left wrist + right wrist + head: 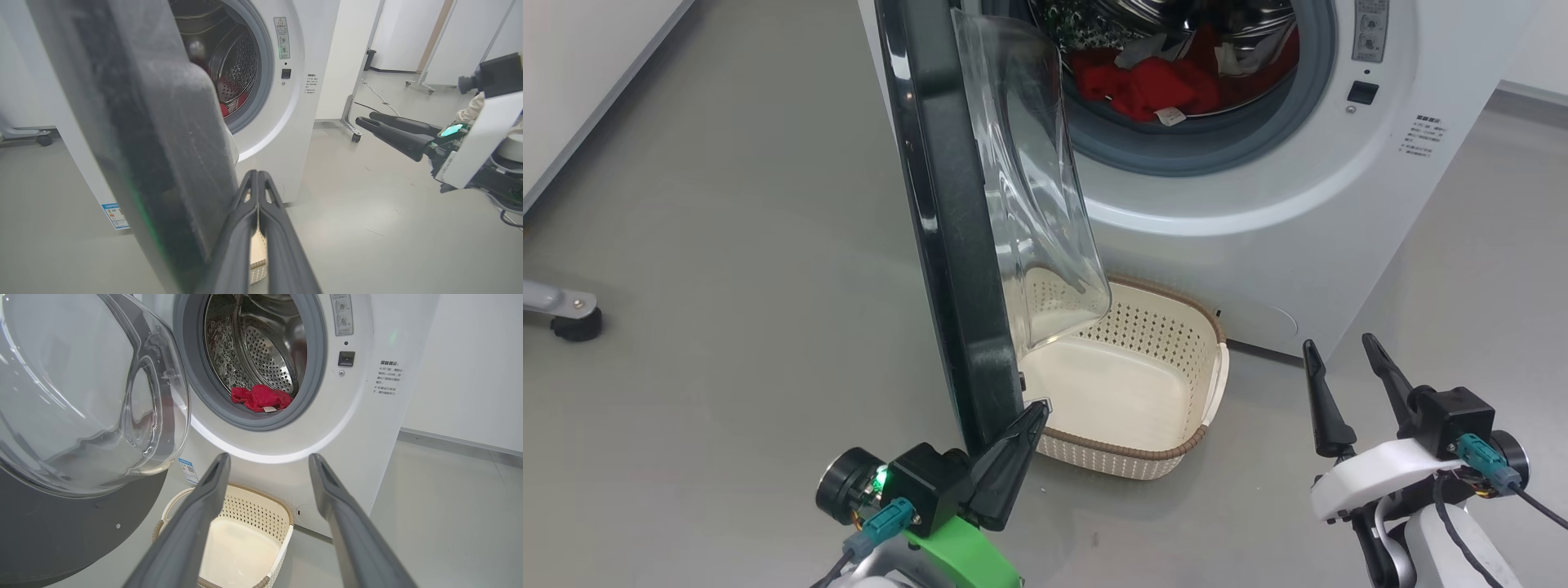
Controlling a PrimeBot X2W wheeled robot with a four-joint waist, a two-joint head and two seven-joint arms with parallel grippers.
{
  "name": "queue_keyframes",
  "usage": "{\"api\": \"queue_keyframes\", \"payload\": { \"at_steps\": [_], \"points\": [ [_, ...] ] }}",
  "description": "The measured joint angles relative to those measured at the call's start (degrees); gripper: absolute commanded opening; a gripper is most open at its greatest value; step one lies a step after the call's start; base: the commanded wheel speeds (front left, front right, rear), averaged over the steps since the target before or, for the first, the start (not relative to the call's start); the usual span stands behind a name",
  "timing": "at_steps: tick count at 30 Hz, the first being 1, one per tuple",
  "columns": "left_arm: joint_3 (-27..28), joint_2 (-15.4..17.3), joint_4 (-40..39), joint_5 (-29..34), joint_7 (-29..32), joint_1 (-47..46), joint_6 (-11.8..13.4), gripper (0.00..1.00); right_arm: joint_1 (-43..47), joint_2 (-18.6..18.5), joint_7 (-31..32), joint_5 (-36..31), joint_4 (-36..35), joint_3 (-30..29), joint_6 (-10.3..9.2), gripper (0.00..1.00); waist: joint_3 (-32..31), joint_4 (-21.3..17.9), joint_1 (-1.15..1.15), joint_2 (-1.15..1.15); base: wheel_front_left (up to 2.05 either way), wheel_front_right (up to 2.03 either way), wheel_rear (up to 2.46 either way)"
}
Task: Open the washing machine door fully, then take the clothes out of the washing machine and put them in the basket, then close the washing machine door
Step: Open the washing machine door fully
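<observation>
"The washing machine door (947, 245) stands part-open above the basket (1127, 327). Procedure?"

"Push its rim outward with the left tool (1036, 412), pressed together at the lower edge. Keep the spread, empty right tool (1339, 343) clear. Count: one washing machine (1258, 245), one door, one basket, one heap of clothes (1152, 86) in the drum, two tools."

Left gripper (1039, 406) green-mounted; right gripper (1338, 341) white-mounted, seemingly.

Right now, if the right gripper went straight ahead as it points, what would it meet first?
Likely the white front of the washing machine, just below its grey ring; the basket sits lower.
</observation>
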Motion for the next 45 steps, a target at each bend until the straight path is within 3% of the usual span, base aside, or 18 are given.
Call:
{"api": "queue_keyframes", "payload": {
  "at_steps": [12,23,45],
  "points": [
    [0.6,-0.4,1.4,-0.8,-0.8,1.4,0.6,0.00,0.0,0.4,0.0,-0.5,0.1,-1.1,0.49,1.00,-0.4,0.5,0.01,0.00,0.00,0.00,0.00],
    [2.6,-0.5,2.3,-0.9,-2.1,2.2,2.6,0.00,0.0,0.8,0.0,-0.9,0.3,-1.4,0.62,1.00,-1.0,1.0,0.01,0.00,0.00,0.00,0.00],
    [13.6,1.6,5.1,-4.0,-4.4,3.4,5.9,0.00,0.1,1.5,0.0,-1.4,0.5,-2.3,1.18,1.00,-2.1,1.8,0.01,0.00,0.00,0.00,0.00]
  ]
}}
